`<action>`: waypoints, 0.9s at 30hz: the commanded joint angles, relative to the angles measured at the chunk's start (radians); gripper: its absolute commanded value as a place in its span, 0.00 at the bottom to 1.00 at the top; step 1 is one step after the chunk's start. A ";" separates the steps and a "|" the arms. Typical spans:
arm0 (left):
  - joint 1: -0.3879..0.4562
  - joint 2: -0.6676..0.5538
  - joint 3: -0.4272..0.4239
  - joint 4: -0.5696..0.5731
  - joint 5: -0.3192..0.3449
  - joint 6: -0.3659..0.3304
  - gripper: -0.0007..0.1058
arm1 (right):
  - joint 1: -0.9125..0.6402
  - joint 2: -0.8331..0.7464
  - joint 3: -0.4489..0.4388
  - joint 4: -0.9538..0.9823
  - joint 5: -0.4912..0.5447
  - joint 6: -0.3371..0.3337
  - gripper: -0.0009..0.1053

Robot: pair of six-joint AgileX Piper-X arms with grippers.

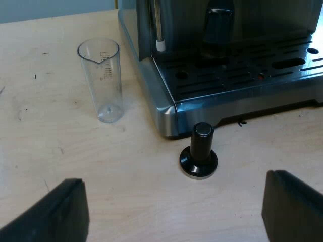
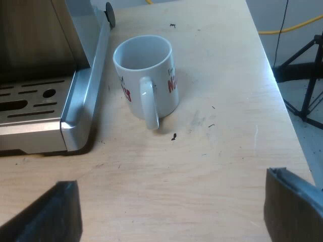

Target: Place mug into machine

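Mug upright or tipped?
Upright. The mug stands on its base on the table, rim up, inside empty, beside the espresso machine, not on its drip tray.

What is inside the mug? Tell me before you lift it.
Nothing shows inside the mug: bare white walls, no liquid in sight. Its near wall hides the deepest part, so the bottom cannot be checked.

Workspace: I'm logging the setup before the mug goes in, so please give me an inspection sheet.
Surface: light wooden table, small dark specks.
Job's things: white mug upright on the table beside the drip tray of the espresso machine, handle facing the right gripper.
Clutter: measuring glass upright; black-knob tamper standing by the machine's corner.
Grippers: left gripper open; right open; both hold nothing.
Cables: yellow cable on the floor.
Surroundings: black stand beyond the table's edge.
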State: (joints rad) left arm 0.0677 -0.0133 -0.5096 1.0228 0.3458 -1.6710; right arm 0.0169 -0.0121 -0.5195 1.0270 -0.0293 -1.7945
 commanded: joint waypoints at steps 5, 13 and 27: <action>-0.004 -0.136 0.000 -0.014 0.007 -0.009 0.68 | 0.001 -0.040 -0.002 -0.010 0.001 -0.003 0.83; -0.004 -0.136 0.000 -0.014 0.007 -0.009 0.68 | 0.001 -0.040 -0.002 -0.010 0.001 0.000 0.78; -0.004 -0.136 0.000 -0.014 0.007 -0.014 0.68 | 0.001 -0.040 -0.002 -0.010 0.001 0.002 0.78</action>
State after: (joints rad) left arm 0.0677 -0.0133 -0.5096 1.0228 0.3458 -1.6710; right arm 0.0169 -0.0121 -0.5195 1.0270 -0.0293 -1.7911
